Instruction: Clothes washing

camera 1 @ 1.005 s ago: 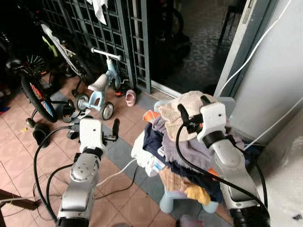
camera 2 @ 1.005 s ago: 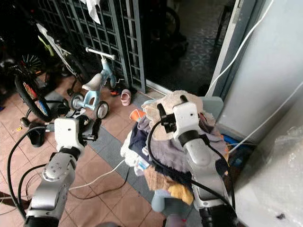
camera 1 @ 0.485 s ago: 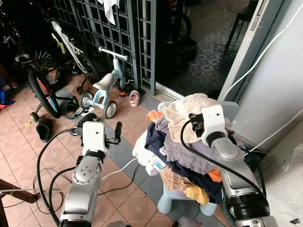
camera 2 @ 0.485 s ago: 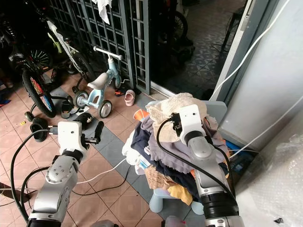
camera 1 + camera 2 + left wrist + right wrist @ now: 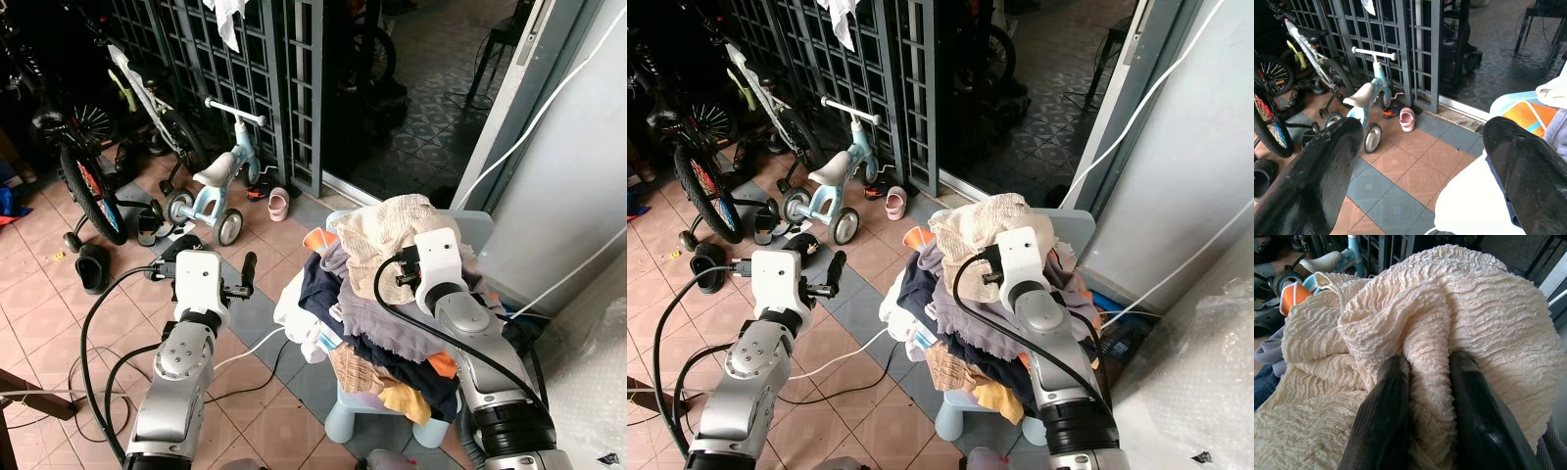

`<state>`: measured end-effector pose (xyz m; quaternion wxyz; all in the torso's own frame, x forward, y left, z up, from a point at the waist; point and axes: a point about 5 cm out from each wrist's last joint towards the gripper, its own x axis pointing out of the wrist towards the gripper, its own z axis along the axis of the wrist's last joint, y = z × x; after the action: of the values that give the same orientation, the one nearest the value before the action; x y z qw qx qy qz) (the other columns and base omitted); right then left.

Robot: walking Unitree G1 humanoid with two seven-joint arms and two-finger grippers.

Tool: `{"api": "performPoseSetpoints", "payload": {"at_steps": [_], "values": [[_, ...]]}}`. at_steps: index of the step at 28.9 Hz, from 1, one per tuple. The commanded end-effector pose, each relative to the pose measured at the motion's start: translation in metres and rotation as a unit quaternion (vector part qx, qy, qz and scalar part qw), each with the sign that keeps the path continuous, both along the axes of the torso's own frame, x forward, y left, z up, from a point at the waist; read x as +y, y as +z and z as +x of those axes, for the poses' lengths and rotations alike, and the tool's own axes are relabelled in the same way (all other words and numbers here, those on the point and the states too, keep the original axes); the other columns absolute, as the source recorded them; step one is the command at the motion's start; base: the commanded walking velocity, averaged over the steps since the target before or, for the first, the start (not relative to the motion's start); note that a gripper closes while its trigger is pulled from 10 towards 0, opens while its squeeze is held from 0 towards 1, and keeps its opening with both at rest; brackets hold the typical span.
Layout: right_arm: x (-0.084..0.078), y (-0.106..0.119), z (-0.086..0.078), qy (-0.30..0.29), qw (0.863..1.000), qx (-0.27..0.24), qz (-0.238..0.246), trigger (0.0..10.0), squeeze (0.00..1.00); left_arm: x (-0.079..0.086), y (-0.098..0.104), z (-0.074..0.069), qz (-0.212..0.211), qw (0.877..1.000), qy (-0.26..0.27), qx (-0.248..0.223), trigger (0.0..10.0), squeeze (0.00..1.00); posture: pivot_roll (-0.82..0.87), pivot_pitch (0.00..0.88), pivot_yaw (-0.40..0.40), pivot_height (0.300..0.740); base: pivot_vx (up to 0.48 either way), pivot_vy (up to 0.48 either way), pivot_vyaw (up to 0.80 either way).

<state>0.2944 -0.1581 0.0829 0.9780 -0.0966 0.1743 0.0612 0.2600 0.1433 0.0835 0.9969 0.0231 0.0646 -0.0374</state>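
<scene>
A dark metal gate (image 5: 265, 78) runs behind a tiled floor (image 5: 59, 323). A bicycle (image 5: 83, 162) leans by the gate, and a small balance bike (image 5: 217, 181) stands near a pink shoe (image 5: 278, 204). To the right, a heap of clothes (image 5: 377, 323) spills over a light blue plastic chair (image 5: 387, 416) beside a grey wall (image 5: 578, 147). On top of the heap lies a cream crinkled garment (image 5: 1449, 318). The right hand (image 5: 1426, 382) sits on that garment, its two black fingers closed on a fold of the cream cloth. The left hand (image 5: 1420, 161) hangs over the floor left of the heap, fingers spread wide and holding nothing.
</scene>
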Motion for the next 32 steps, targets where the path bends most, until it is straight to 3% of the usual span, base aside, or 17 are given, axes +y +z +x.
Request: {"api": "performPoseSetpoints", "payload": {"at_steps": [1,4,7,9,12,13,16,25,32], "values": [[-0.001,-0.027,-0.013,-0.009,0.997,0.074,0.005,0.0,0.0,0.002,0.0,0.0,0.008,1.0,0.002,0.004,10.0,0.0,-0.06,0.0,0.034,0.74,0.0,0.0,0.0],[0.0,-0.028,-0.014,-0.016,0.997,0.079,0.019,0.0,0.0,0.002,-0.002,0.0,0.008,1.0,0.0,0.008,10.0,0.0,-0.07,0.0,0.045,0.74,0.0,0.0,0.0],[-0.003,-0.03,-0.017,-0.006,0.997,0.073,-0.018,0.0,0.0,0.0,-0.004,-0.001,-0.002,1.0,-0.002,0.011,10.0,0.0,-0.08,0.0,0.052,0.74,0.0,0.0,0.0],[-0.002,-0.028,-0.019,-0.009,0.998,0.061,-0.001,0.0,0.0,0.0,-0.006,-0.002,-0.002,1.0,-0.001,0.018,10.0,0.0,-0.08,0.0,0.054,0.74,0.0,0.0,0.0],[-0.001,-0.021,-0.018,-0.023,0.999,0.028,0.033,0.0,0.0,-0.001,-0.009,-0.002,0.001,1.0,-0.003,0.023,10.0,0.0,-0.08,0.0,0.057,0.74,0.0,0.0,0.0],[-0.001,-0.01,-0.016,-0.037,0.998,-0.015,0.053,0.0,0.0,-0.003,-0.008,0.0,0.008,1.0,-0.011,0.017,10.0,0.0,-0.08,0.0,0.06,0.74,0.0,0.0,0.0],[0.0,0.003,-0.014,-0.048,0.995,-0.057,0.067,0.0,0.0,-0.006,-0.005,0.001,0.008,1.0,-0.016,0.011,10.0,0.0,-0.08,0.0,0.06,0.74,0.0,0.0,0.0],[-0.008,0.027,-0.023,-0.079,0.981,-0.141,0.107,0.0,0.0,-0.011,0.001,0.007,0.001,1.0,-0.023,-0.004,10.0,0.0,-0.09,0.0,0.052,0.74,0.0,0.0,0.0],[-0.008,0.039,-0.038,-0.074,0.976,-0.183,0.097,0.0,0.0,-0.012,0.0,0.008,0.0,0.999,-0.032,-0.003,10.0,0.0,-0.11,0.0,0.064,0.74,0.0,-0.229,0.0]]}}
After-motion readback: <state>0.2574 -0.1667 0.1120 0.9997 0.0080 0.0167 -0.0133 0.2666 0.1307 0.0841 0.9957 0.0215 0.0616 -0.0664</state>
